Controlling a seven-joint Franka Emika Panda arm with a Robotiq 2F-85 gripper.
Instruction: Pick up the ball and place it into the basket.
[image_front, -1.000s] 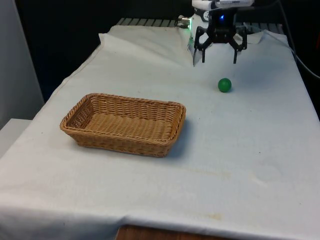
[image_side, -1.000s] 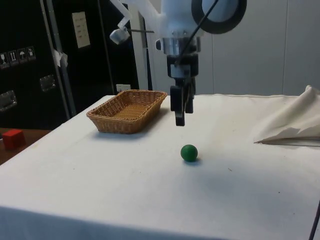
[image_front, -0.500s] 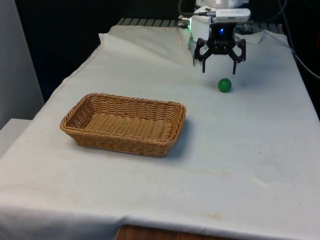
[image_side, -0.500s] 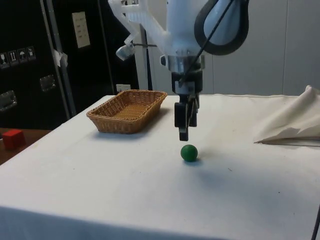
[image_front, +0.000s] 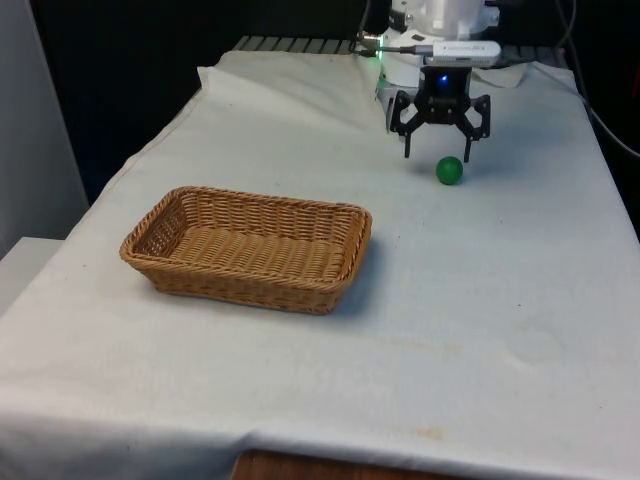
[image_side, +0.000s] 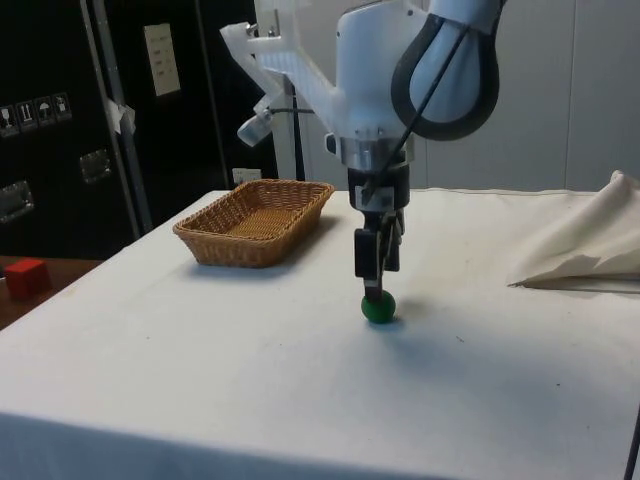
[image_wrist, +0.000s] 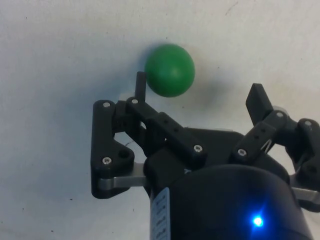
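Observation:
A small green ball (image_front: 449, 170) lies on the white cloth at the far end of the table, towards the front view's right. My black gripper (image_front: 438, 155) hangs open just above it, fingers pointing down. From the side, the fingertips reach the top of the ball (image_side: 378, 308), with the gripper (image_side: 373, 290) directly over it. Through the wrist camera the ball (image_wrist: 170, 70) sits close to one fingertip (image_wrist: 141, 82), off-centre in the gap of the gripper (image_wrist: 199, 90). The brown wicker basket (image_front: 240, 283) stands empty towards the front view's left, well apart from the ball.
A bunched fold of white cloth (image_side: 575, 250) lies on the table beyond the ball in the side view. A red block (image_side: 25, 277) sits off the table beside the dark cabinets. Bare cloth runs between ball and basket (image_side: 240, 248).
The gripper has come down steadily over the last second, from well above the ball to right at it, staying open. The ball and basket have not moved.

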